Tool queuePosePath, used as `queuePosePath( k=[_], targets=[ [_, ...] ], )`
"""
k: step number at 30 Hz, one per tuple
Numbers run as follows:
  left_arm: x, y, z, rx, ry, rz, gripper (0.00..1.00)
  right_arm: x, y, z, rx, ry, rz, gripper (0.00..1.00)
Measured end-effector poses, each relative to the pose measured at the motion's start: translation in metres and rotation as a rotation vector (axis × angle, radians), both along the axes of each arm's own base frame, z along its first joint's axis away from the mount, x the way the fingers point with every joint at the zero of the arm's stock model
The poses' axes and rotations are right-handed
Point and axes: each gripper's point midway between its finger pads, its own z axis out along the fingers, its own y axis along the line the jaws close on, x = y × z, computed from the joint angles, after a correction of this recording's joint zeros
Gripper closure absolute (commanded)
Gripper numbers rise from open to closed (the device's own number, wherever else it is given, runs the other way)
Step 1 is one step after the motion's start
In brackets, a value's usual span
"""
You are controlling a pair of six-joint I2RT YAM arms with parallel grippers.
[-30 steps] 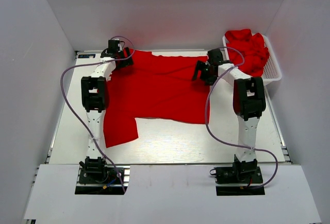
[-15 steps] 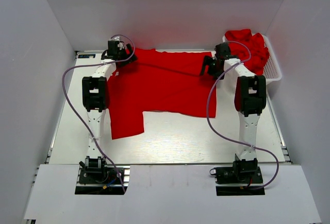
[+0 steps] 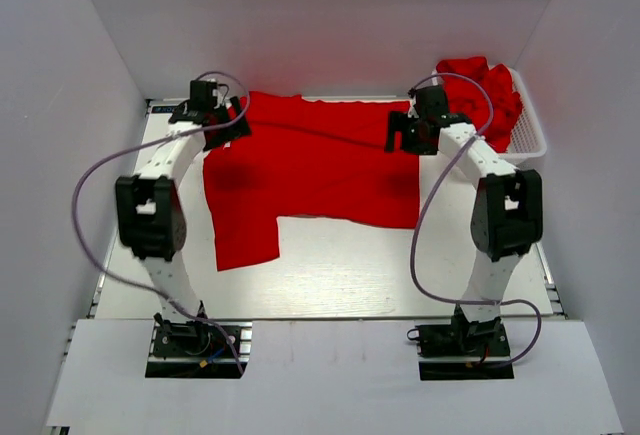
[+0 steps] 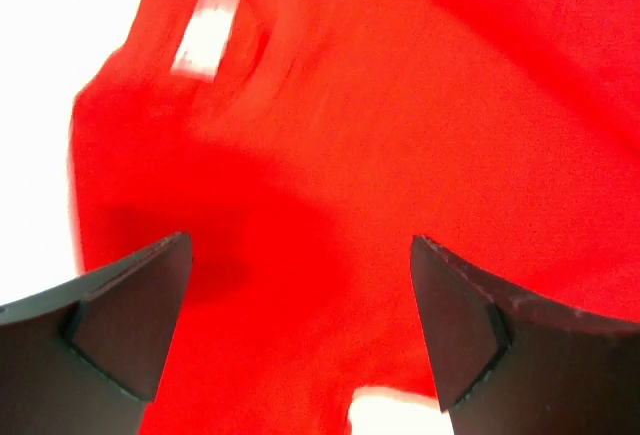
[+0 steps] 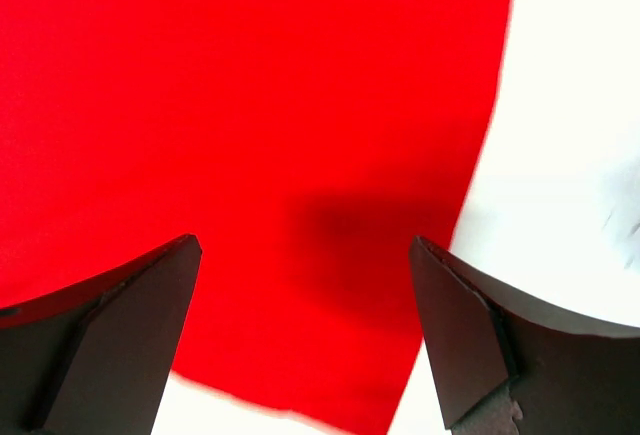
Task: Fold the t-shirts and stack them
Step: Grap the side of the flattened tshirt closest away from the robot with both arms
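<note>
One red t-shirt (image 3: 310,165) spread on desk (image 3: 350,275), left claw (image 3: 236,120) released over its upper-left corner, right claw (image 3: 398,136) released over upper-right corner

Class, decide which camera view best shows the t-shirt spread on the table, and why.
Top external: the spread t-shirt shows nearly its whole outline. The left wrist view gives only blurred red fabric with a white patch; the right wrist view, one edge against the table.
</note>
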Motion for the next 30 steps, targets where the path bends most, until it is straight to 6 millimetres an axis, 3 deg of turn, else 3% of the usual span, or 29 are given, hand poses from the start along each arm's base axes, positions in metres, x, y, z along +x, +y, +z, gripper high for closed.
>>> queuePosePath(
  k=[3, 7, 10, 12, 14, 17, 20, 25, 30],
  targets=[
    [-0.087, 0.009, -0.010, -0.014, 0.084, 0.059, 0.00, -0.038, 0.007, -0.001, 0.007, 0.000, 0.000, 0.10],
    [-0.193, 0.017, -0.063, -0.031, 0.307, 0.139, 0.00, -0.077, 0.002, -0.023, 0.040, 0.048, -0.054, 0.10],
    [-0.261, 0.020, -0.096, -0.031, 0.459, 0.183, 0.00, -0.093, -0.001, -0.033, 0.069, 0.071, -0.089, 0.10],
    [-0.293, 0.022, -0.102, -0.038, 0.495, 0.201, 0.00, -0.096, -0.001, -0.032, 0.094, 0.063, -0.103, 0.10],
    [-0.309, 0.022, -0.097, -0.053, 0.467, 0.211, 0.00, -0.095, 0.001, -0.025, 0.116, 0.039, -0.104, 0.10],
    [-0.311, 0.019, -0.087, -0.087, 0.399, 0.212, 0.00, -0.090, 0.001, -0.014, 0.124, -0.002, -0.109, 0.10],
    [-0.313, 0.016, -0.090, -0.109, 0.388, 0.220, 0.00, -0.087, -0.003, -0.012, 0.109, -0.020, -0.126, 0.10],
    [-0.324, 0.015, -0.112, -0.111, 0.460, 0.235, 0.09, -0.086, -0.009, -0.013, 0.087, -0.028, -0.145, 0.10],
    [-0.322, 0.017, -0.121, -0.100, 0.482, 0.256, 0.27, -0.085, -0.013, -0.010, 0.069, -0.043, -0.156, 0.10]
  ],
)
